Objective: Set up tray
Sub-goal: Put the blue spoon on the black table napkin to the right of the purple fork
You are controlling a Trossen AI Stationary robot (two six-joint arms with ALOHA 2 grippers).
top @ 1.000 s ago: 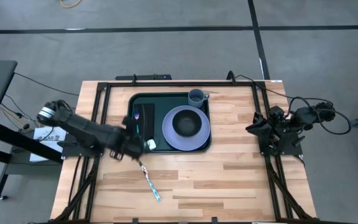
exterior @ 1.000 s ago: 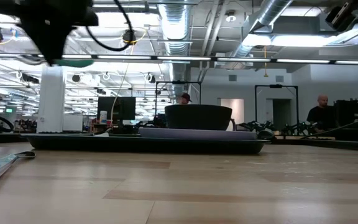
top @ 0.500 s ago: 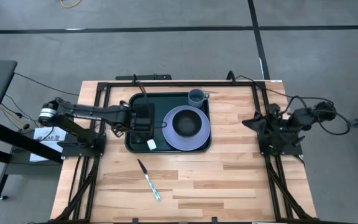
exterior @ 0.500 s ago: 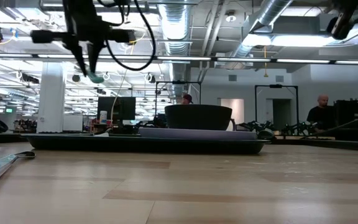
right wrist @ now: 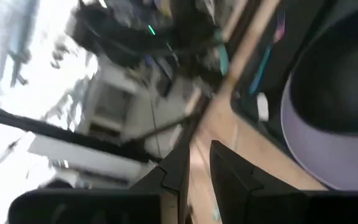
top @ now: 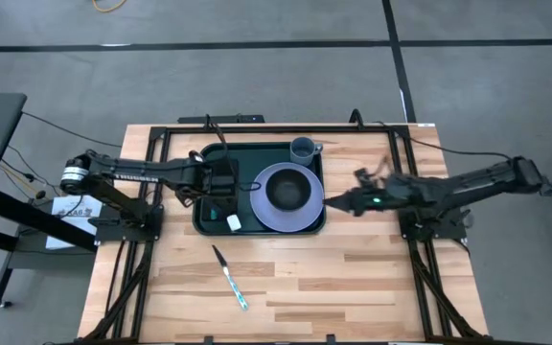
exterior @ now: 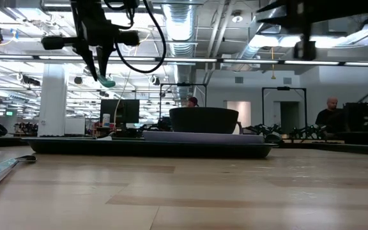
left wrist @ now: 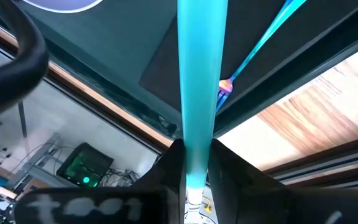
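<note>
while left tool (top: 220, 184) grips teal utensil (left wrist: 201, 93) | tray (top: 209, 218): plate (top: 262, 211), bowl (top: 287, 190), cup (top: 303, 149) | right tool (top: 333, 204): narrow, empty

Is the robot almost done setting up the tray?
Nearly, it seems. The plate, bowl and cup sit on the tray, and a fork lies there too. The left gripper holds a teal utensil in its jaws above the tray. The knife lies on the table, not yet placed. The right gripper hangs near the tray's right edge.

Left tool (top: 220, 180) clamped, raised; right tool (top: 336, 203) extended, nearly closed.
</note>
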